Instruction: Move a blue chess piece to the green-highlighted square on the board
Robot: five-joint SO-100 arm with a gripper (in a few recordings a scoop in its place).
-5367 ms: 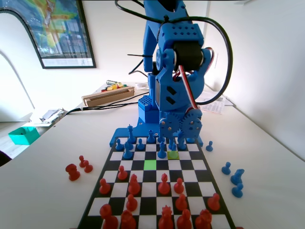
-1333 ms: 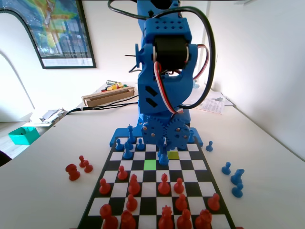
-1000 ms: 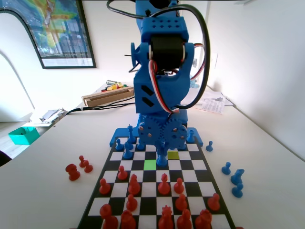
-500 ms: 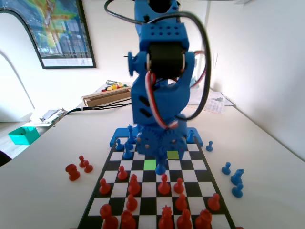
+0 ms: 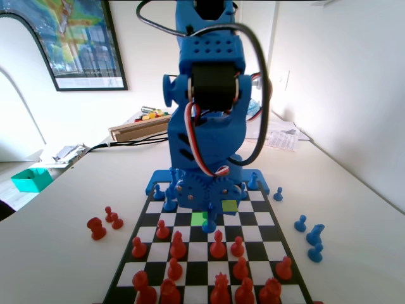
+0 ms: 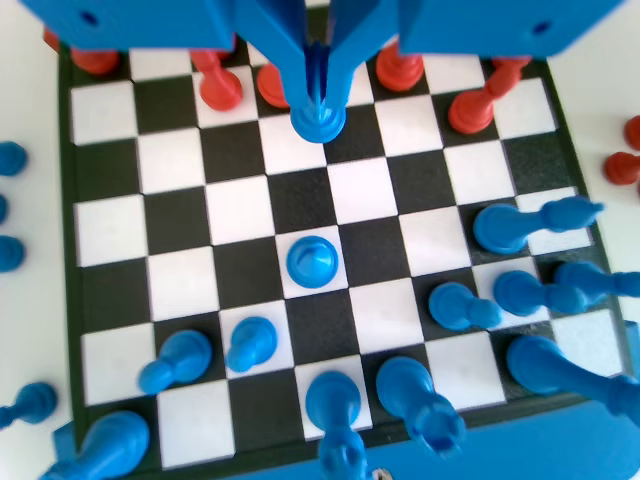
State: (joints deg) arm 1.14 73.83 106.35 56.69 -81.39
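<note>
- The tool (image 5: 209, 223) has swung leftward in the fixed view and come toward the camera, away from the olive square.
- The blue chess piece (image 5: 209, 223) has travelled with it, clamped in the tool, now overlapping the green-highlighted square (image 5: 199, 218).
</note>
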